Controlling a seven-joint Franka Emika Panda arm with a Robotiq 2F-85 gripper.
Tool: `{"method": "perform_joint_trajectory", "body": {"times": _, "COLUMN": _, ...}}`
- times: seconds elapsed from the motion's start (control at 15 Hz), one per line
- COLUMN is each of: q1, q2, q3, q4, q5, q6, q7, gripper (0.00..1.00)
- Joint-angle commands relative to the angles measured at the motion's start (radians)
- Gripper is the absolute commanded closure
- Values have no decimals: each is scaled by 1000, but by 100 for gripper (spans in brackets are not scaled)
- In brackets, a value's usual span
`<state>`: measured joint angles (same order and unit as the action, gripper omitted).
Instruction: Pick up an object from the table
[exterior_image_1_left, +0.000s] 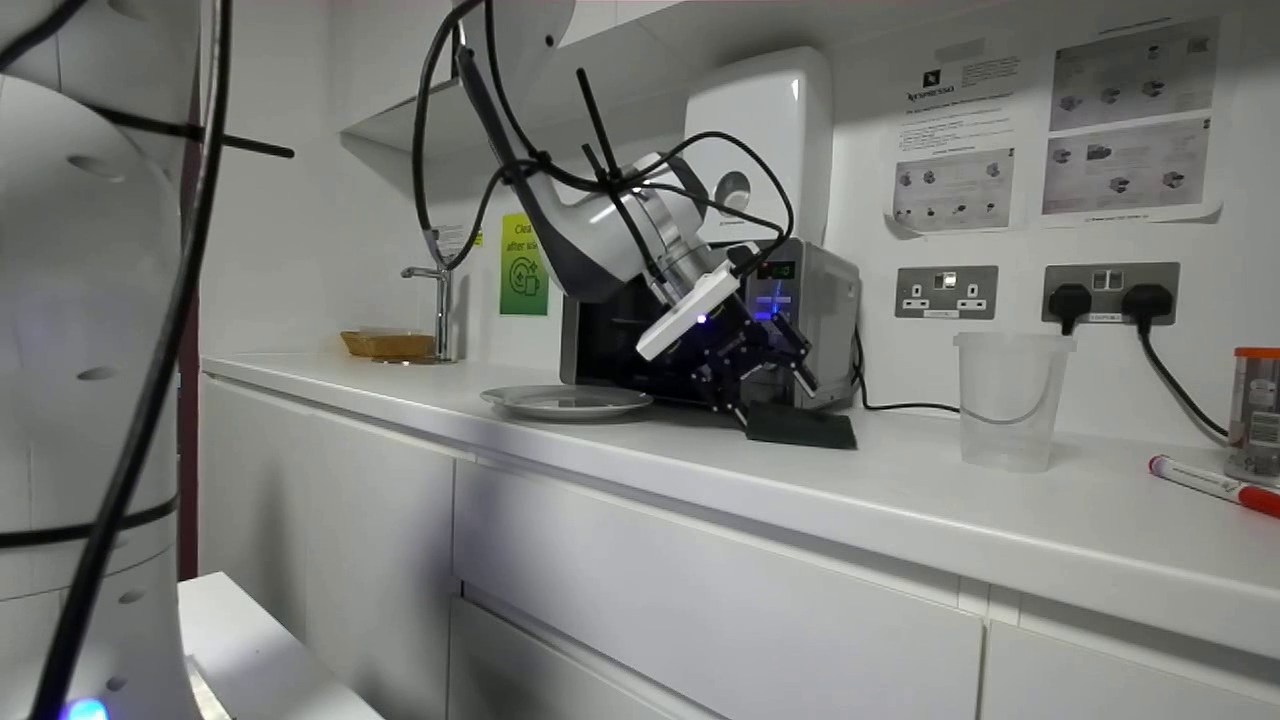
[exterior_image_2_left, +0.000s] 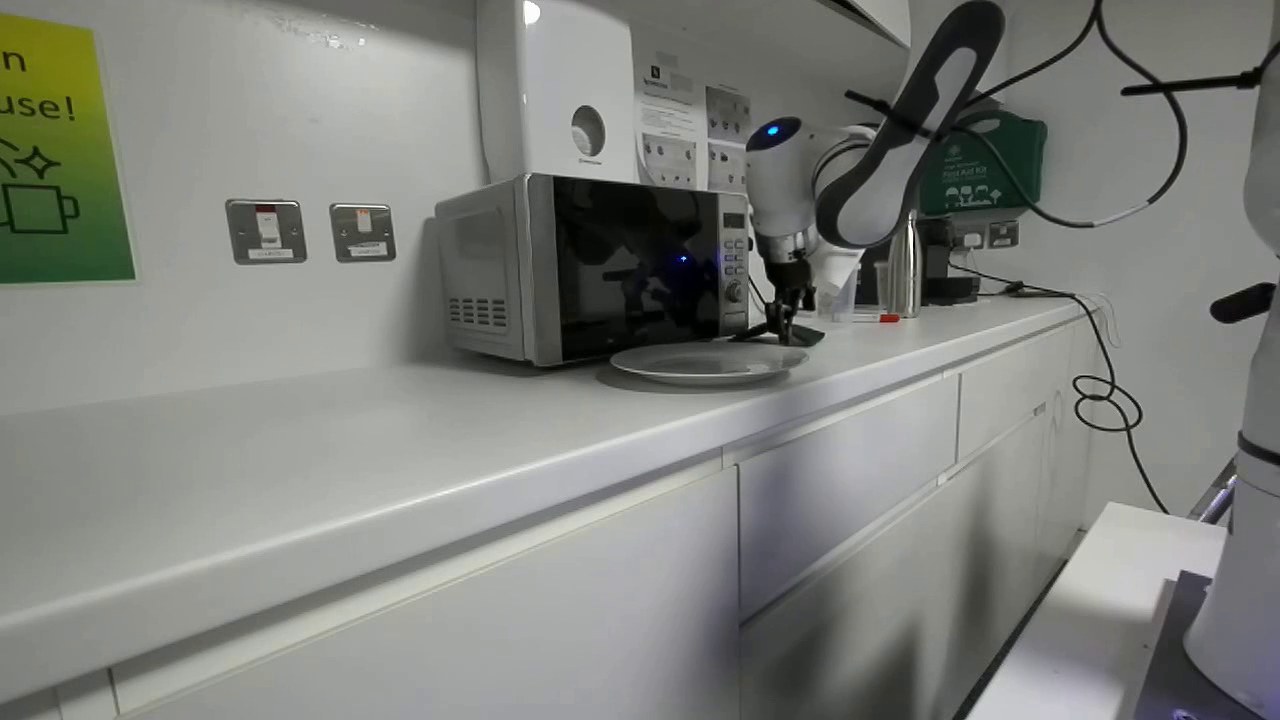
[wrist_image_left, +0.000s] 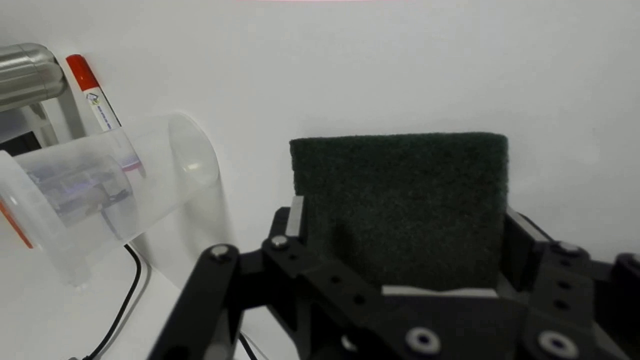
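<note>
The object is a blackish-green, flat, oblong pad (exterior_image_1_left: 800, 427) lying on the white counter (exterior_image_1_left: 880, 490) in front of the microwave's right end. It also shows in an exterior view (exterior_image_2_left: 810, 337), small and partly behind the gripper. In the wrist view the pad (wrist_image_left: 400, 185) has a rough, felt-like surface, and its near end is hidden by the gripper. My gripper (wrist_image_left: 405, 215) is open, with one finger at each side edge of the pad. In both exterior views the gripper (exterior_image_1_left: 776, 400) (exterior_image_2_left: 787, 335) points down, its fingertips low at the pad. Firm contact with the pad cannot be told.
A microwave (exterior_image_1_left: 830, 310) stands close behind the gripper. A grey plate (exterior_image_1_left: 567, 402) lies beside it near the counter edge. A clear plastic cup (exterior_image_1_left: 1010, 410), a red-capped marker (exterior_image_1_left: 1210, 482) and a cable (exterior_image_1_left: 910, 406) are on the pad's other side. A metal bottle (exterior_image_2_left: 906, 270) stands farther along.
</note>
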<state>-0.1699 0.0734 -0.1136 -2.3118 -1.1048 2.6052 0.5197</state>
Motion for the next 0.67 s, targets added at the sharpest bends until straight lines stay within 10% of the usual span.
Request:
{"method": "perform_joint_trajectory", "body": {"times": 0.0, "q1": 18, "q2": 24, "q3": -20, "q4": 34, "q5": -49, "q6": -21, "q7": 48, "gripper": 39}}
{"method": "perform_joint_trajectory", "body": {"times": 0.6, "q1": 15, "q2": 25, "q3": -31, "q4": 30, "q5": -57, "q6": -19, "q7": 68, "gripper": 100}}
